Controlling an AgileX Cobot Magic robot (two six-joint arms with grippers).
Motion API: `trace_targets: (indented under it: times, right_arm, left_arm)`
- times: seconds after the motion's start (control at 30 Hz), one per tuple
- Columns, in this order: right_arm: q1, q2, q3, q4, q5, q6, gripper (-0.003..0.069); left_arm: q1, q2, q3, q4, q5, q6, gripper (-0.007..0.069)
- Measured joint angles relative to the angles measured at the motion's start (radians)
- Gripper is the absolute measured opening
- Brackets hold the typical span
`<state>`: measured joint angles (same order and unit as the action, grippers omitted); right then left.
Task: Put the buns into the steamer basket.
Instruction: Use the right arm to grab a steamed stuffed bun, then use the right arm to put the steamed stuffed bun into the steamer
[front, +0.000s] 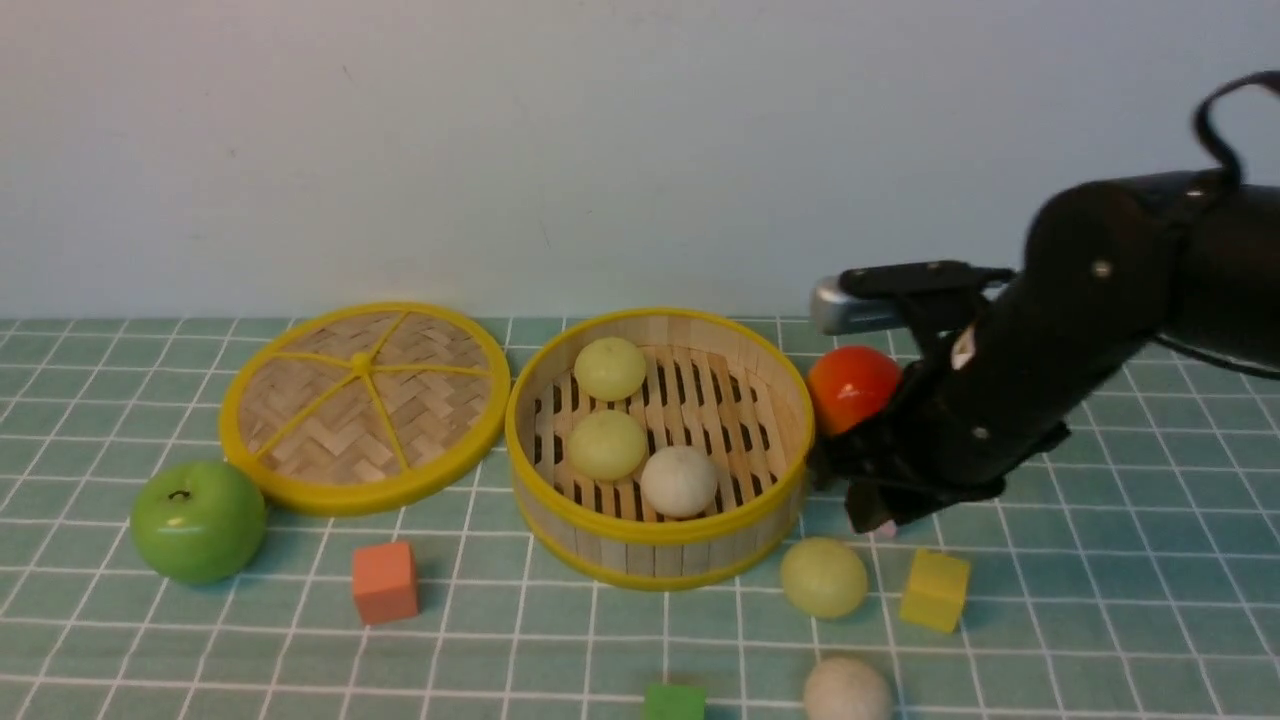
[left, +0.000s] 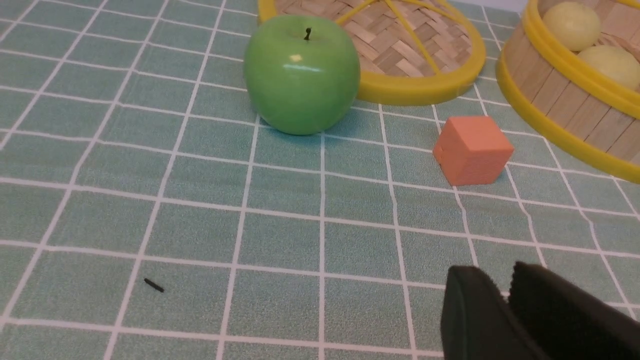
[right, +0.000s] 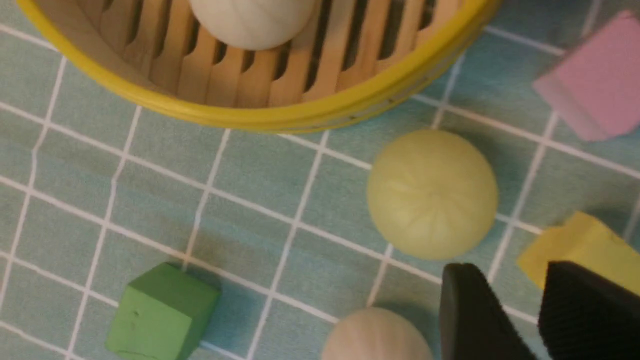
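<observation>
Though obscured frontally, pink cube (right: 595, 75) wrist-side.

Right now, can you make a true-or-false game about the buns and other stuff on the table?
1. Three buns sit inside the basket. True.
2. The lid covers the basket. False: it lies beside the basket.
3. The apple is in the basket. False: it sits next to the lid.
4. A greenish bun and a white bun are outside the basket. True.
5. The right tool holds a bun. False: it is empty.
</observation>
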<state>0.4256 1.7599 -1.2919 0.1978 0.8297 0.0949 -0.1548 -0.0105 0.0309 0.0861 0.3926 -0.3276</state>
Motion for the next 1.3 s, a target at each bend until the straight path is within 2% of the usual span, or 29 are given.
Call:
trace_targets:
  times: [0.4, 0.67, 0.77, 0.97, 1.13, 1.3]
  right_arm:
    - [0.005, 0.146, -0.050, 0.031, -0.032, 0.003, 0.0239]
    - [0.005, 0.197, -0.050, -0.019, -0.077, 0.002, 0.0237]
    - [0.005, 0.203, -0.050, -0.031, -0.081, 0.000, 0.0195]
    - [0.005, 0.203, -0.051, 0.002, -0.067, -0.018, 0.0010]
    - [0.005, 0.183, -0.073, 0.019, 0.012, -0.025, 0.0003]
    - [0.004, 0.119, -0.183, 0.021, 0.133, -0.060, 0.0003]
  left_arm:
    - [0.000, 0.000, 0.000, 0.011, 0.000, 0.000, 0.0144]
    - [0.000, 0.000, 0.000, 0.013, 0.000, 0.000, 0.0146]
    - [0.000, 0.000, 0.000, 0.014, 0.000, 0.000, 0.0146]
    - [0.000, 0.000, 0.000, 0.014, 0.000, 0.000, 0.0149]
    - [0.000, 0.000, 0.000, 0.015, 0.000, 0.000, 0.0155]
    - [0.000, 0.000, 0.000, 0.015, 0.000, 0.000, 0.0162]
